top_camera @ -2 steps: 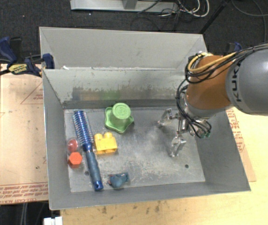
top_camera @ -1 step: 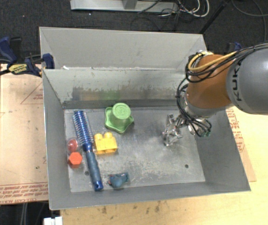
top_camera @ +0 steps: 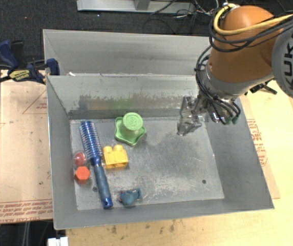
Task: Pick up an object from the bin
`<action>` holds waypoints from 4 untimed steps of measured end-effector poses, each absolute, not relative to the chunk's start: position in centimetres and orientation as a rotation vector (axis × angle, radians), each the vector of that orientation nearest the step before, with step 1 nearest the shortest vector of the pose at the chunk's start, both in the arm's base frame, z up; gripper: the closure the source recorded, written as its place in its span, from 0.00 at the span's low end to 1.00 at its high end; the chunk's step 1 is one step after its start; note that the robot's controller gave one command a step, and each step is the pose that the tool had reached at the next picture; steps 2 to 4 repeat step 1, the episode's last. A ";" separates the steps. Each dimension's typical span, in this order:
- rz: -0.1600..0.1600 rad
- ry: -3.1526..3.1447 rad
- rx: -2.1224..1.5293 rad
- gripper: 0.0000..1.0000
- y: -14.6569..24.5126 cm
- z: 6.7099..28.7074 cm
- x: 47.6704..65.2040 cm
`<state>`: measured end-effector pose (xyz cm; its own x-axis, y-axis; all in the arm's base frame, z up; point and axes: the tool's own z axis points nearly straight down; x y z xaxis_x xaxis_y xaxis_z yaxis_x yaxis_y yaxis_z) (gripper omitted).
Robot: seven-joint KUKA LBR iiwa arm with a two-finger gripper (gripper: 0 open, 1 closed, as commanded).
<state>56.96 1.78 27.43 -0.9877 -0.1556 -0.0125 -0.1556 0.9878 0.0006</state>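
Orange-capped arm [top_camera: 244,40] up top, we see gripper [top_camera: 189,123] over bare bin [top_camera: 187,173] floor by back wall; open or closed, cannot tell; nothing seen in it. Nearest: green cup [top_camera: 129,127], well apart. Risk: drop here grabs nothing, scrapes wall. Count beyond cup: one yellow brick [top_camera: 115,157], one blue brush [top_camera: 95,163], one red cap, one orange cap, one blue lump [top_camera: 130,197].

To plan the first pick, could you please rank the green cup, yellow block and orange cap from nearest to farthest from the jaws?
1. Green cup, middle, toward the back.
2. Yellow block, left of centre.
3. Orange cap, far left.
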 end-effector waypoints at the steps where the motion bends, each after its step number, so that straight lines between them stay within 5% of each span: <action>1: 0.000 3.112 0.411 1.00 -0.7 22.9 62.7; 4: 0.000 3.112 0.411 1.00 -0.7 22.9 62.7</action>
